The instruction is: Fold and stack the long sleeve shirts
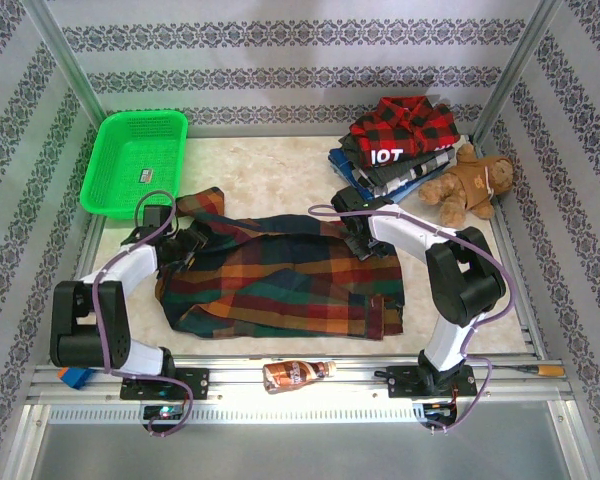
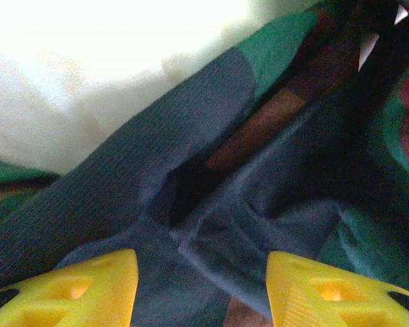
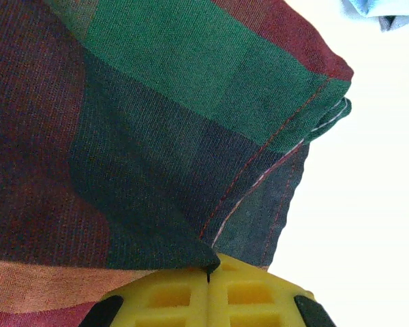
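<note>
Large orange-green-navy-red plaid cloth shirt [image 1: 280,285] spread mid-table, far edge bunched. L gripper [image 2: 201,272]: yellow fingers apart, over navy folds at far-left of shirt. R gripper [image 3: 208,271]: fingers together, pinching stitched hem, far-right corner. Far right: folded shirt stack [image 1: 400,150], beside brown teddy bear [image 1: 472,185].

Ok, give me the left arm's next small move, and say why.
Probably close the left fingers on the plaid shirt: they stand apart with a bunched fold of cloth between them, while the right fingers are shut on its hem.
</note>
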### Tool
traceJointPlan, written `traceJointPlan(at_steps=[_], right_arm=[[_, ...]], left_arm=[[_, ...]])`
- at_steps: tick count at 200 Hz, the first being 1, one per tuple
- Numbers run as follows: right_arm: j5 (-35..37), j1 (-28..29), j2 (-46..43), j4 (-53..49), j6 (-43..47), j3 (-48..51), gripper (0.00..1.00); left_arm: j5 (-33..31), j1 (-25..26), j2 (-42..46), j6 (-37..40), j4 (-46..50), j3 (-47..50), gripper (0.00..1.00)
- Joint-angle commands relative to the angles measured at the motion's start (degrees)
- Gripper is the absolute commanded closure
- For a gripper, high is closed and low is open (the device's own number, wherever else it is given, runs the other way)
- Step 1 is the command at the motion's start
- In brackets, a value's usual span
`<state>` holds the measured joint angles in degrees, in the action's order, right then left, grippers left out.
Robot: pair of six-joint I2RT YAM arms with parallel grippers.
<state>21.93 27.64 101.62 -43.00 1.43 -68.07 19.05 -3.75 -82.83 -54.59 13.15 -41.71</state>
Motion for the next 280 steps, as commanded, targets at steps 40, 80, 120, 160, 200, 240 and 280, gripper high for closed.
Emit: traceJointPlan(at_steps=[40, 80, 120, 160, 200, 240, 280], right_arm=[[-0.72, 0.06, -0.9, 0.11, 0.55, 0.74, 1.0], [-0.41, -0.15, -0.81, 0.2, 0.83, 0.91, 1.0], [0.32, -0.52, -1.2, 0.11, 1.17, 0.66, 1.0], [2.47, -1.24, -1.42, -0.61, 1.0, 1.0, 1.0], [4.2, -2.15, -3.03, -1.92, 0.79, 2.62, 1.0], [3.79, -2.36, -2.67, -4.03, -1.01, 3.34, 1.0], [4.13, -2.24, -1.89, -8.05, -3.35, 3.78, 1.0]], left_arm=[[-6.29, 0.41, -5.33, -3.58, -6.95, -2.43, 0.54], [-7.7, 0.41, -8.14, -3.24, -8.09, -4.7, 0.77], [-8.47, 0.32, -6.75, -2.29, -6.58, -5.21, 0.94], [-10.7, 0.08, -2.07, -1.54, -5.2, -2.61, 1.0], [-12.16, -1.18, 1.79, 2.9, -0.19, -2.8, 1.0], [-13.44, -1.26, 2.69, 3.84, 0.86, 0.35, 1.0], [-16.22, -1.35, 2.77, 5.31, 3.2, 1.11, 1.0]])
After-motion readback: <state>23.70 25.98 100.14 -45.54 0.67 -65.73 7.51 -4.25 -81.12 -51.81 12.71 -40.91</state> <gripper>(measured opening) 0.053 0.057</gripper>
